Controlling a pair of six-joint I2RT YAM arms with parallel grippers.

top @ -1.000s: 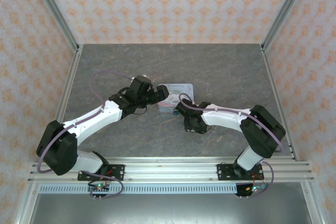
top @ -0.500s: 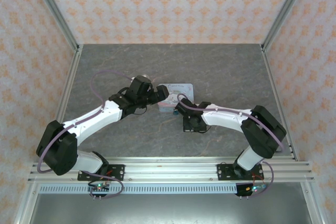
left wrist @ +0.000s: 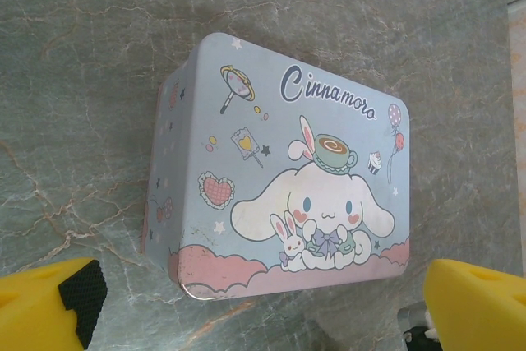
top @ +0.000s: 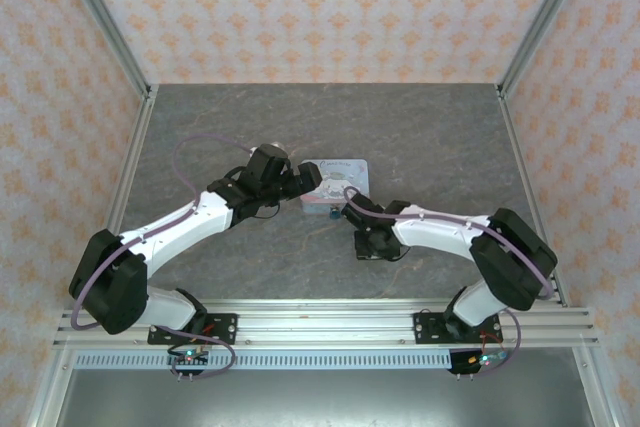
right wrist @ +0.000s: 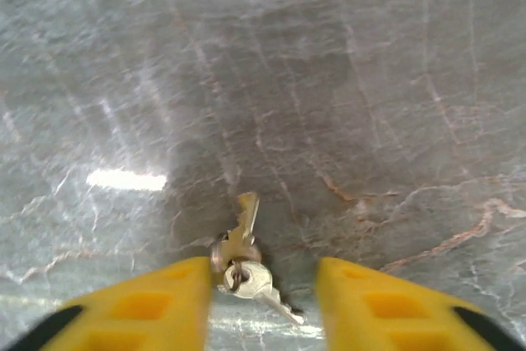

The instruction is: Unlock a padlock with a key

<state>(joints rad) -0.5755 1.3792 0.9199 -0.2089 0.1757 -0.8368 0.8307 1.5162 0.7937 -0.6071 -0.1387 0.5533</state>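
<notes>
Two tiny keys joined on a ring lie flat on the table: a pale brass-toned key pointing away and a silver key pointing to the lower right. My right gripper is open and straddles them, its left finger touching the ring. From above, the right gripper hangs low just in front of the tin. My left gripper is open in front of the pale-blue cartoon tin. A tiny blue-teal speck at the tin's near edge looks like the padlock.
The tin lies flat mid-table with the left gripper at its left end. A small grey metal piece sits by the left gripper's right finger; I cannot tell what it is. Metal rails frame the marbled table.
My right gripper has drawn back from the tin's front edge toward the near side and slightly right. The left arm and the tin have not moved.
</notes>
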